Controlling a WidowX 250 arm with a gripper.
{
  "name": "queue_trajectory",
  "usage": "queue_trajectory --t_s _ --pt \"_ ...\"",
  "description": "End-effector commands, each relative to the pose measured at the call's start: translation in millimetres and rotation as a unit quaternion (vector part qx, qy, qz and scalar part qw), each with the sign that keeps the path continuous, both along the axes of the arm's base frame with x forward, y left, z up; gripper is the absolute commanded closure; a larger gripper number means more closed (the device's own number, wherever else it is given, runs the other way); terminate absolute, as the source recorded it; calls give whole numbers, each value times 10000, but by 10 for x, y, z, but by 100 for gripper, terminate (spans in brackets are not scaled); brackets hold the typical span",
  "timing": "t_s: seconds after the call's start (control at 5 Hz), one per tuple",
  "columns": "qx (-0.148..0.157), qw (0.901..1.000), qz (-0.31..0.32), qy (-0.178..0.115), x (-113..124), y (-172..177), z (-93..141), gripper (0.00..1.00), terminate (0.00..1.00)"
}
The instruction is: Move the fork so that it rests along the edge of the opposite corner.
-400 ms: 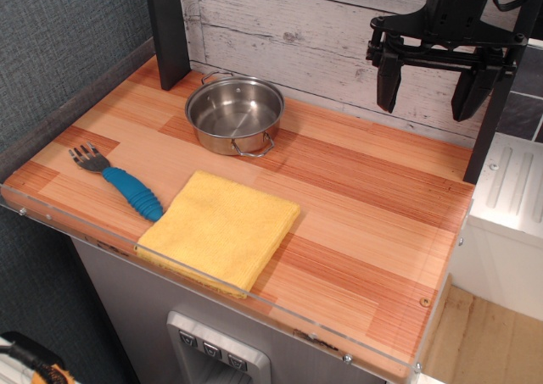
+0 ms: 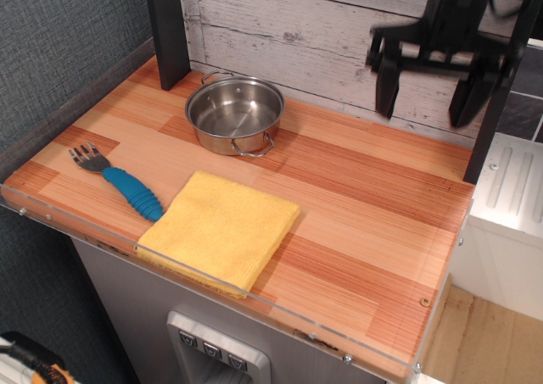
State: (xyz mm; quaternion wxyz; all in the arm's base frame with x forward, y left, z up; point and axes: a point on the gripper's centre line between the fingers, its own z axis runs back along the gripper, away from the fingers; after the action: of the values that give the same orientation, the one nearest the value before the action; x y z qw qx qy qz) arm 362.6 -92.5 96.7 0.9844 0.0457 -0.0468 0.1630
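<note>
Fork lies near countertop's front-left edge; open-jawed tool hangs far-right.

Probably a toy kitchen: wood-plank countertop, steel pot, whitewashed plank backsplash.

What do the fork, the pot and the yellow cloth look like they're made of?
Fork: dull grey metal head, ribbed blue handle, likely rubber or soft plastic. Pot: shiny steel, judging by its reflections. Cloth: soft, fuzzy fabric, probably microfibre.
</note>
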Motion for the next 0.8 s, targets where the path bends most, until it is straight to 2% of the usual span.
queue_trajectory --t_s 0.0,0.2,0.4,0.6 --pt "247 9993 286 51 -182 606 130 0 0" --pt "229 9970 732 122 -420 1062 224 0 0" --pt "332 9882 1485 167 -670 1484 217 0 0" --pt "314 9723 2313 150 -946 1794 187 0 0"
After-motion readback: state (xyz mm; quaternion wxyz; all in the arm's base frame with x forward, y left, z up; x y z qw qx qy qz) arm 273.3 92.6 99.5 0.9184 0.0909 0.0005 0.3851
